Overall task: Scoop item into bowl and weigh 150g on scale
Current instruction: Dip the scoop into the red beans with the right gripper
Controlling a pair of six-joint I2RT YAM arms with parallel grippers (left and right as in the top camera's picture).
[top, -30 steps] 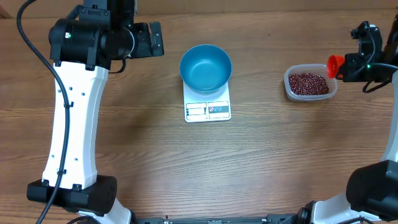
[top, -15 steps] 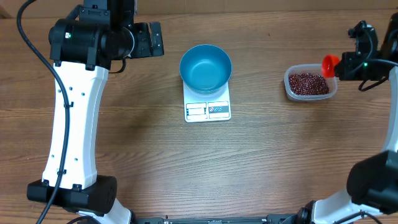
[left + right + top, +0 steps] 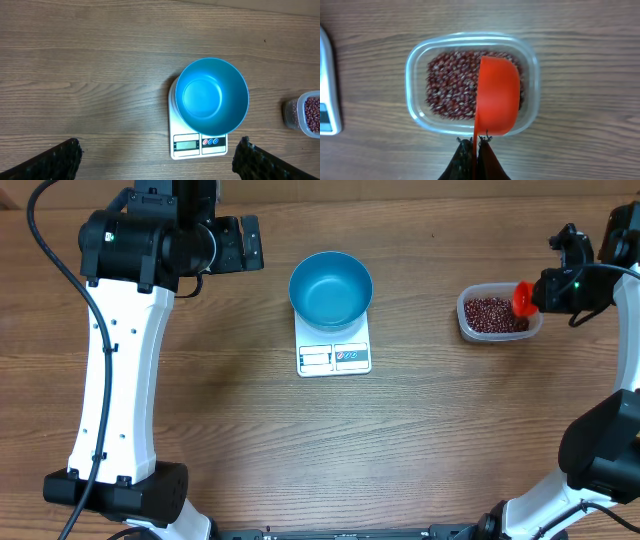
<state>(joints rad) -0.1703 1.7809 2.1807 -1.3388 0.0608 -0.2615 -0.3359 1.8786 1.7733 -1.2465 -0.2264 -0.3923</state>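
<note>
Pinched closed, the right gripper [image 3: 474,146] is clamped on the thin handle of a red scoop [image 3: 497,95]. The cup of the scoop is held over the right half of a clear plastic container [image 3: 415,65], which is seen from directly above by the right wrist camera. Small dark red-brown beans [image 3: 450,90] are heaped loosely inside this container. Whether the scoop is touching the beans cannot be told.

In the overhead view, the container is placed near the right edge of a wooden table [image 3: 250,430], well apart from the scale [image 3: 334,356]. The white scale is set near the middle of the table, with its display and label panels along the front edge. A round blue bowl [image 3: 331,288] is seated upright on the scale, so that the rear part of the platform is covered by it; its smooth blue inside is shown.

The left gripper [image 3: 157,162] is held high above the table, to the left of the bowl, with its two dark fingers spread wide apart at the lower corners of the left wrist view.
</note>
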